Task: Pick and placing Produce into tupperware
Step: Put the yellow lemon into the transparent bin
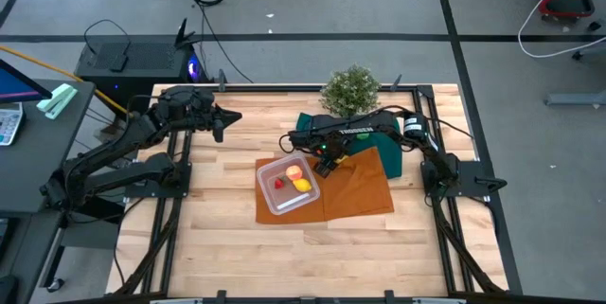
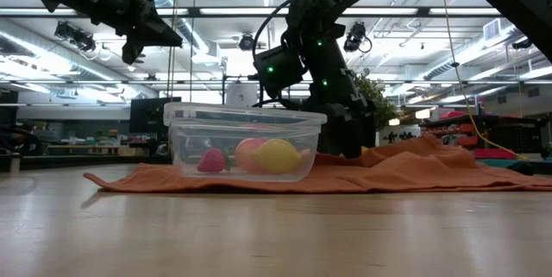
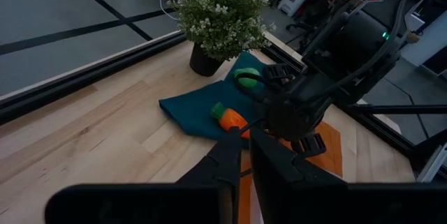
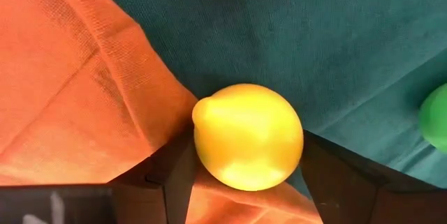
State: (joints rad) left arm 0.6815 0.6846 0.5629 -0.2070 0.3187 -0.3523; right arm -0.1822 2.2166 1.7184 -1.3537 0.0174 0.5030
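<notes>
While a yellow lemon [image 4: 248, 137] lies where the orange cloth [image 4: 77, 84] meets the dark green cloth [image 4: 314, 35], it is flanked by the right gripper [image 4: 244, 182], whose jaws stand part open on either side, not yet seen to be clamped. In the tupperware [image 1: 270, 200] a lemon [image 1: 302, 186], a peach-red fruit [image 1: 294, 171] and a red piece [image 1: 279, 183] are already placed. The carrot [image 3: 232, 118] and green ball [image 3: 247, 79] are left on the green cloth. The left gripper [image 1: 230, 116] is held closed above the table's [image 1: 227, 247] far left, well apart.
</notes>
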